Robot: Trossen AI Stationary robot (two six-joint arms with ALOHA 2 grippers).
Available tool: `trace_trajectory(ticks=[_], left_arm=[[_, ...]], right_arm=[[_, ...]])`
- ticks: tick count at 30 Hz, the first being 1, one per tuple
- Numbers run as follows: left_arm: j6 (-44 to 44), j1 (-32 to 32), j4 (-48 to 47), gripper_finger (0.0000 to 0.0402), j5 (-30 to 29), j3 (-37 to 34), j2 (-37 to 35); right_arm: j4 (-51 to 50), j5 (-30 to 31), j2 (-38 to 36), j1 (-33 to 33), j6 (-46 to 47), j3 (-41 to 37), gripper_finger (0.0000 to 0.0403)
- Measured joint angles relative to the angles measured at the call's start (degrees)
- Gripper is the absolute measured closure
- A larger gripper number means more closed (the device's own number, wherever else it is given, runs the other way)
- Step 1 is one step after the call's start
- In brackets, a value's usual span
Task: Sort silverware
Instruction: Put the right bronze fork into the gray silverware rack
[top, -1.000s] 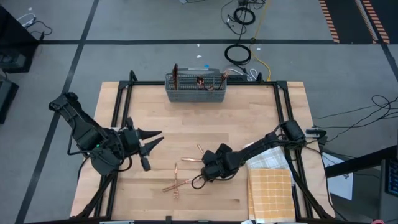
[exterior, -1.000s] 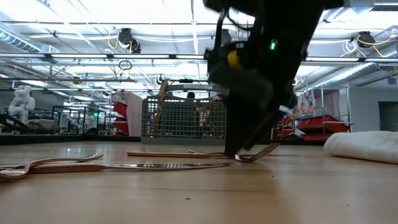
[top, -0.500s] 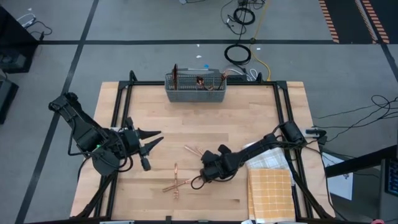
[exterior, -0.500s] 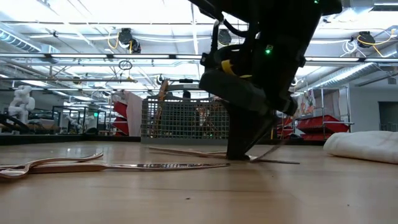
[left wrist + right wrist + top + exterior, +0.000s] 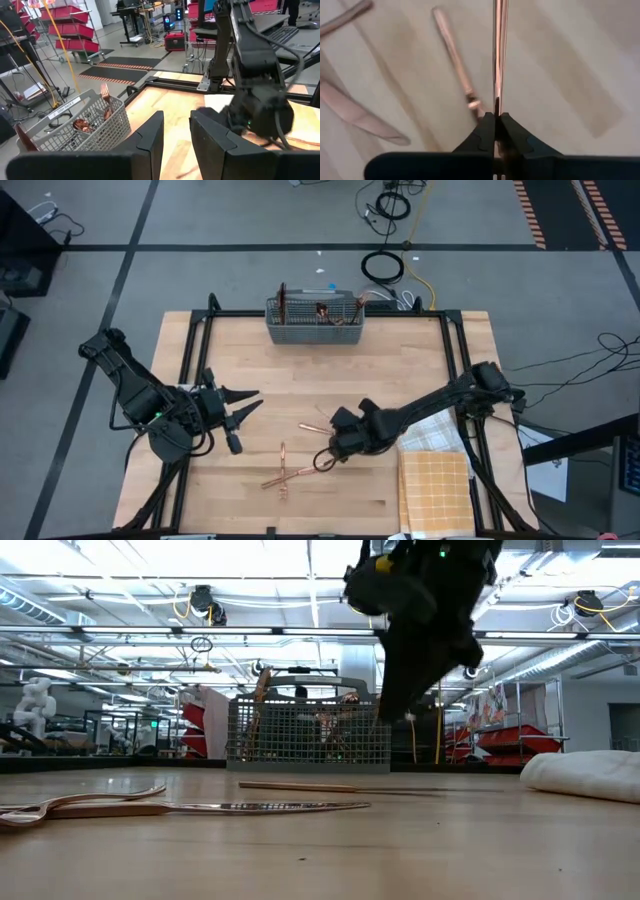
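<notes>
Lifted off the table, right end effector (image 5: 496, 120) pinches a slim copper utensil (image 5: 499, 50).

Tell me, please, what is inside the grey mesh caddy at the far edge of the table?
Several copper pieces stand upright in the grey mesh caddy: a fork pokes above the rim, with a spoon beside it. The mesh hides their handles and the basket's bottom, so a full count is not possible.

right gripper (image 5: 495, 121) closed, copper piece (image 5: 498, 50) lifted
</notes>
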Motion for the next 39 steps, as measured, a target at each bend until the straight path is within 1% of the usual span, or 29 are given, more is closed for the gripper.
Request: trace_trajectory(ticks=[4, 6, 9, 13, 15, 17, 21, 26, 31, 34, 36, 39], left_arm=[[-0.02, 0.0, 0.03, 0.03, 0.0, 0.0, -0.02], [-0.02, 0.0, 0.04, 0.03, 0.0, 0.0, -0.02], [-0.04, -0.46, 0.05, 0.03, 0.0, 0.0, -0.01], [-0.04, -1.34, 0.07, 0.03, 0.0, 0.0, -0.02], [-0.07, -1.73, 0.14, 0.03, 0.0, 0.0, -0.02], [-0.35, -2.0, 0.11, 0.03, -0.02, 0.0, 0.0], [-0.35, -2.25, 0.09, 0.03, 0.0, 0.0, -0.02], [-0.35, -2.23, 0.09, 0.03, -0.01, 0.0, -0.01], [-0.37, -2.23, 0.07, 0.03, -0.07, 0.0, -0.02], [-0.37, -2.21, 0.05, 0.03, -0.85, 0.0, 0.0], [-0.37, -2.19, 0.05, 0.03, -1.53, 0.0, 0.0], [-0.37, -2.19, 0.05, 0.03, -1.63, 0.0, -0.01]], right_arm=[[-5.52, 2.43, -5.06, -1.6, -4.32, 0.0, 0.0402], [-11.31, 3.56, -7.73, -3.67, -7.53, 0.03, 0.0402], [-20.26, 5.86, -10.67, -8.5, -13.37, 0.02, 0.0403], [-30.81, 11.11, -13.19, -16.28, -22.79, 1.69, 0.0403], [-36.2, 15.42, -13.02, -20.29, -26.84, 3.75, 0.0403], [-38.84, 19.85, -12.69, -23.89, -31.6, 5.75, 0.0403], [-37.83, 25.33, -12.55, -29.65, -42.74, 8.12, 0.0403], [-31.83, 32.47, -12.44, -33.81, -59.5, 8.48, 0.0403], [-25.48, 39.07, -10.1, -34.97, -79.06, 8.5, 0.0403], [-23.53, 43.26, -7.08, -35.18, -90.01, 8.52, 0.0403], [-22.62, 46.1, -4.81, -35.28, -94.84, 8.52, 0.0403], [-21.01, 46.49, -2.43, -35.8, -98.38, 8.52, 0.0403]])
